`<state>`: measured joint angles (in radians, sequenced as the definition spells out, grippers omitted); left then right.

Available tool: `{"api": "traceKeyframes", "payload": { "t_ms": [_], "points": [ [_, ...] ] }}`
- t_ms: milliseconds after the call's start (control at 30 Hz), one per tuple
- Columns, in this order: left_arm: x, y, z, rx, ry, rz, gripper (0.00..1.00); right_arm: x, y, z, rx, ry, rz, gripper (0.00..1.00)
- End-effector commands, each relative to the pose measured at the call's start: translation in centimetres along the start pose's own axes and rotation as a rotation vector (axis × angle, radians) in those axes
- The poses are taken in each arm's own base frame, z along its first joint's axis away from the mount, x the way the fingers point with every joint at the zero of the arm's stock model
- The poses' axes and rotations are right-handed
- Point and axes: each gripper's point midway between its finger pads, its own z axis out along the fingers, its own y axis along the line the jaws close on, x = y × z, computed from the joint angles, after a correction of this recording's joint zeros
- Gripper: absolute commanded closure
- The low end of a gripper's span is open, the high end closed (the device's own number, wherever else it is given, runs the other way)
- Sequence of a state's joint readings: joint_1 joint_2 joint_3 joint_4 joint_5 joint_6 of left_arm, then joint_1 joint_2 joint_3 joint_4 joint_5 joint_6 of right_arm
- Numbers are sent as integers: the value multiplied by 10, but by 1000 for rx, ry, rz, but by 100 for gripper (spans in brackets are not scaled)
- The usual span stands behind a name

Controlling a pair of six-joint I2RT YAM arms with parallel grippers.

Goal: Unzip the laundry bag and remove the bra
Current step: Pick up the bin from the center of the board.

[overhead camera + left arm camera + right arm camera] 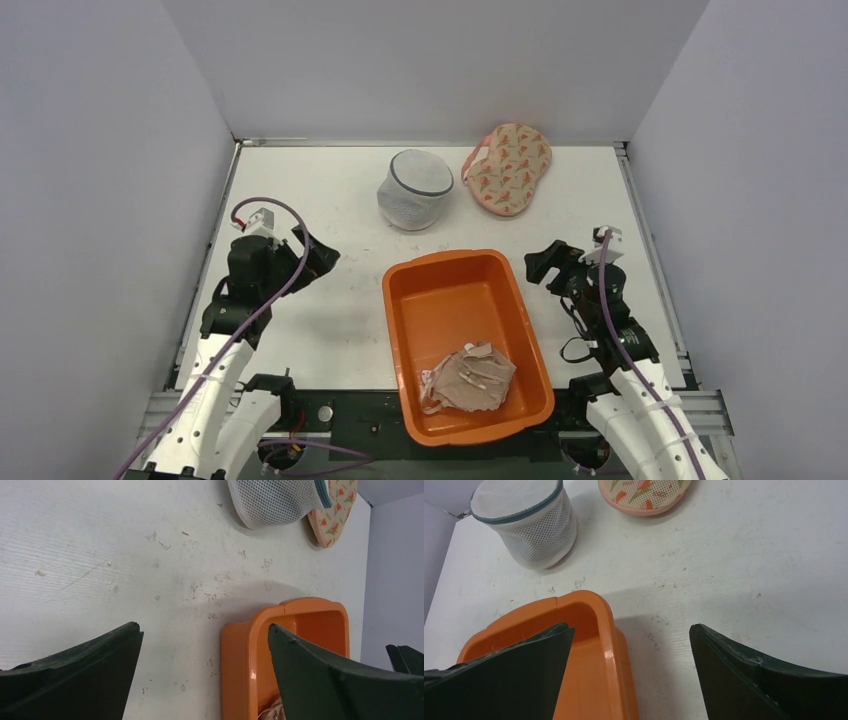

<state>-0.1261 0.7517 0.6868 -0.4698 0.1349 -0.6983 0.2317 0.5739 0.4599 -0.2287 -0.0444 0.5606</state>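
The white bench (pixel 330 190) carried an orange tub (pixel 437 262) at 6 o'clock. The left fingers (pixel 85 675) at 8 o'clock and the right fingers (pixel 509 670) at 4 o'clock stood spread wide, holding nothing. The mesh laundry bag (pixel 414 190) stood upright at 12 o'clock, with a floral padded piece (pixel 508 168) just beside it at 1. A crumpled beige garment (pixel 470 378) lay in the tub's near end — probably the bra.

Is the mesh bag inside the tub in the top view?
No, the mesh bag stands on the table beyond the tub, apart from it.
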Motion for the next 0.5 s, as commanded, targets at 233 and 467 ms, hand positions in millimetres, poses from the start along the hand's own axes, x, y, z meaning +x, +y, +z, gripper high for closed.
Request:
{"api": "traceKeyframes", "payload": {
  "t_ms": [233,467],
  "points": [
    [30,-56,-19,130,51,191,4,4,27,0,-134,63,-34,10],
    [107,-72,-16,104,178,229,2,30,30,4,-160,178,-31,5]
  ]
}}
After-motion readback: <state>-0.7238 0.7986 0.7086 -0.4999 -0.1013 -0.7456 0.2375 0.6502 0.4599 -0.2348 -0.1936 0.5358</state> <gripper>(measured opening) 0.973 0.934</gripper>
